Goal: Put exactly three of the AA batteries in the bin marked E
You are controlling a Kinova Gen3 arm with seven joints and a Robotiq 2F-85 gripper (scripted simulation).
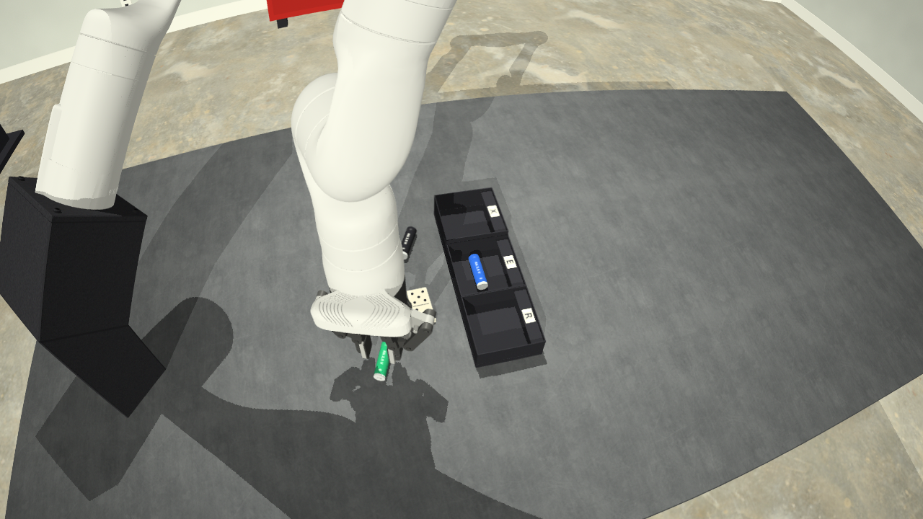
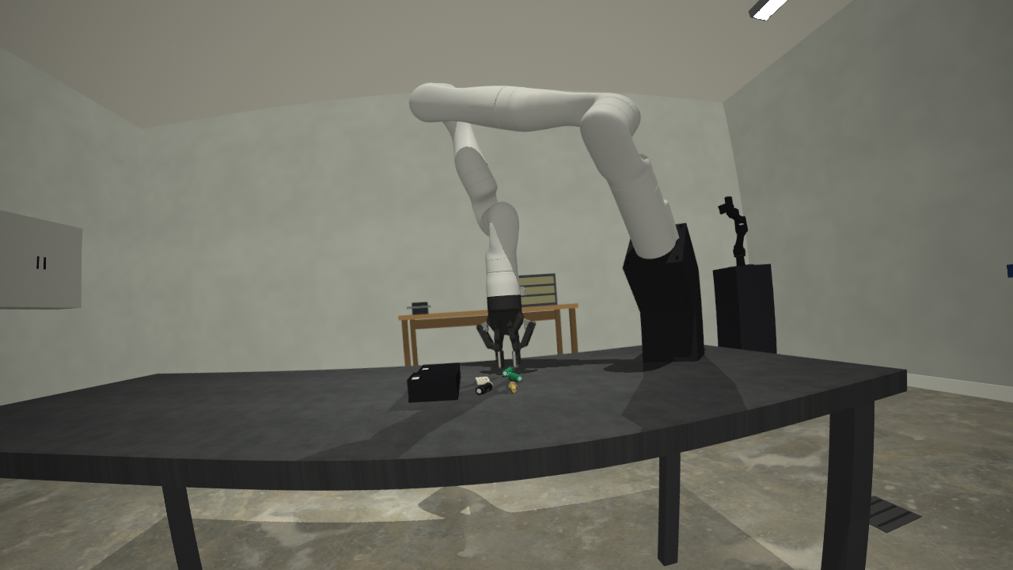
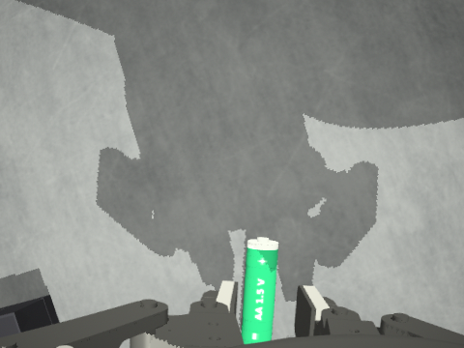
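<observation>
My gripper [image 1: 378,354] [image 2: 508,363] [image 3: 266,305] is open, its fingers part-way apart, low over a green AA battery [image 1: 381,365] [image 3: 260,290] lying on the table. In the wrist view this battery lies between the two fingertips, nearer the left one, with a gap on each side. A second green battery [image 2: 514,377] lies close by, hidden by the arm in the top view. A black battery [image 1: 409,240] [image 2: 483,388] lies on the table between the arm and the bins. A blue battery [image 1: 478,271] lies in the bin marked E [image 1: 510,262].
A white domino [image 1: 419,298] [image 2: 483,380] lies between the gripper and the bins. A yellow bolt-like thing [image 2: 513,386] lies near the second green battery. Bin X [image 1: 492,210] and bin R [image 1: 528,315] adjoin bin E on either side; no things show in them.
</observation>
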